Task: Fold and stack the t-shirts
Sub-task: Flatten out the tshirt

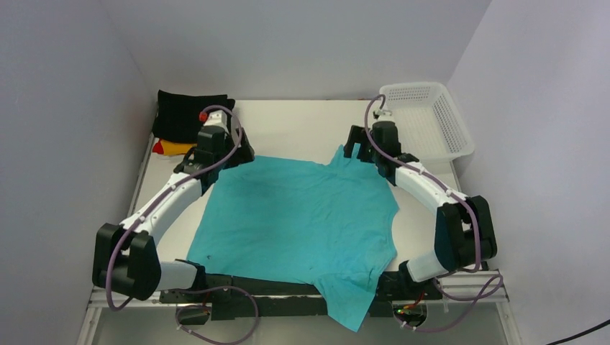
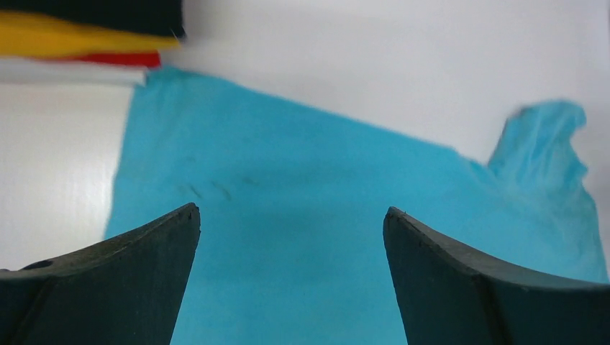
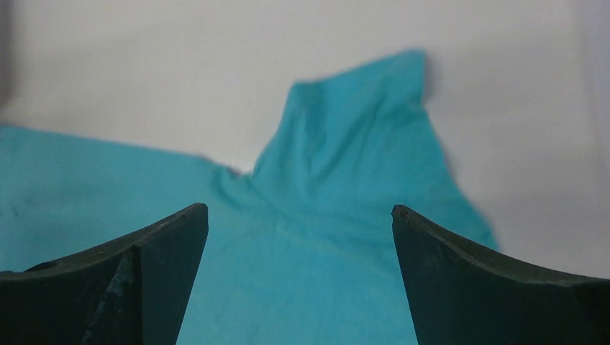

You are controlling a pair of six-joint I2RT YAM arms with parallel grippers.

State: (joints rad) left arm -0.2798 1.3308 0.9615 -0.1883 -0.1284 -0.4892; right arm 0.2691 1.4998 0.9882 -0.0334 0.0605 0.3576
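The white table [image 1: 302, 122] is carrying the teal t-shirt [image 1: 295, 215], lying spread flat and unfolded at its middle, while a folded stack [image 1: 183, 118] of black, yellow and red shirts is sitting at the far-left corner. I am watching the left gripper [image 2: 289, 212] and the right gripper [image 3: 300, 210] hanging wide open over the shirt's far edge, gripping nothing. I am judging that 1 shirt is waiting to be folded and stacked.

No text, label, brand, number or sign can be read in any view. Nothing legible is seen on the teal t-shirt [image 1: 302, 215], the folded t-shirts [image 1: 188, 115] or the basket [image 1: 454, 128].
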